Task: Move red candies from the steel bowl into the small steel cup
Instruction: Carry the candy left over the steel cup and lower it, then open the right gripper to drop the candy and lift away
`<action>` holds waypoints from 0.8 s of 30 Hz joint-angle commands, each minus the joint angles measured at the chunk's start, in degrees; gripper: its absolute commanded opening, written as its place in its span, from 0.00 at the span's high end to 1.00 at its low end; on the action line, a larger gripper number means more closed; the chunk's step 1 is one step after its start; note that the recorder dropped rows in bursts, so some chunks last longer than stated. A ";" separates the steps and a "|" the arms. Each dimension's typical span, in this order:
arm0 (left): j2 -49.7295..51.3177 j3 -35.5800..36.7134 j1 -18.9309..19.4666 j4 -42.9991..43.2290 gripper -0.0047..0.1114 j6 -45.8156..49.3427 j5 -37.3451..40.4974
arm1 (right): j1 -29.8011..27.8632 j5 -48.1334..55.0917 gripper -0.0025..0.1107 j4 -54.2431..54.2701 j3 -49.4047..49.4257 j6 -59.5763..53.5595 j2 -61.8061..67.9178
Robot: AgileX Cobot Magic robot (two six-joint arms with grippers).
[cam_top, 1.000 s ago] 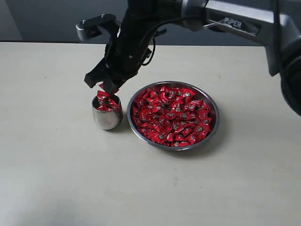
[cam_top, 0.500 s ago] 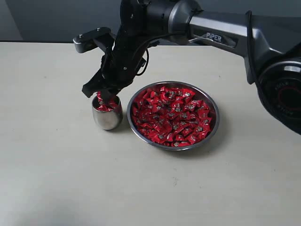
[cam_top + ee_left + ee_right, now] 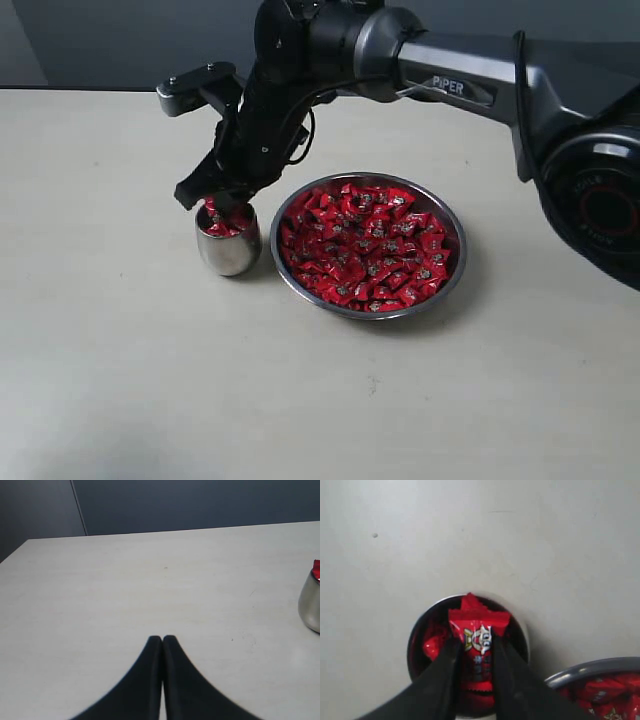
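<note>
The wide steel bowl [image 3: 455,262] sits mid-table, heaped with red candies [image 3: 365,245]. Just to its left stands the small steel cup [image 3: 228,250], with red candies showing at its mouth. My right gripper [image 3: 215,203] reaches across to the cup and hangs at its mouth. In the right wrist view the right gripper [image 3: 475,644] is shut on one red candy [image 3: 477,630], held straight over the cup's opening [image 3: 417,640]; the bowl's rim [image 3: 590,671] shows beside it. My left gripper [image 3: 162,639] is shut on nothing, high over bare table, with the cup [image 3: 311,602] off to one side.
The table is pale beige; a dark wall runs behind it. The right arm [image 3: 480,80] stretches from the far right across the bowl's back side. Nothing else stands on the table.
The right gripper has come down a little with its candy, from just above the cup to the cup's mouth. Bowl and cup have not moved.
</note>
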 commanded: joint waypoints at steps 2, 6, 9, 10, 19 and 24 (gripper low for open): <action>-0.27 0.11 0.09 0.11 0.96 -0.11 -0.55 | -0.01 1.77 0.70 0.02 -0.22 -0.49 -0.13; -0.27 0.11 0.09 0.11 0.96 -0.11 -0.55 | -0.01 2.01 0.67 0.27 -0.22 -0.49 -0.13; -0.27 0.11 0.09 0.11 0.96 -0.11 -0.55 | -0.01 2.00 0.67 0.27 -0.22 -0.49 -0.36; -0.27 0.11 0.09 0.11 0.96 -0.11 -0.55 | -0.01 2.00 0.67 0.16 -0.22 -0.49 -0.82; -0.27 0.11 0.09 0.11 0.96 -0.11 -0.55 | -0.23 0.13 0.68 -1.32 0.36 0.26 -7.37; -0.27 0.11 0.09 0.11 0.96 -0.11 -0.55 | -0.91 -7.39 0.70 -2.14 7.96 0.26 -11.40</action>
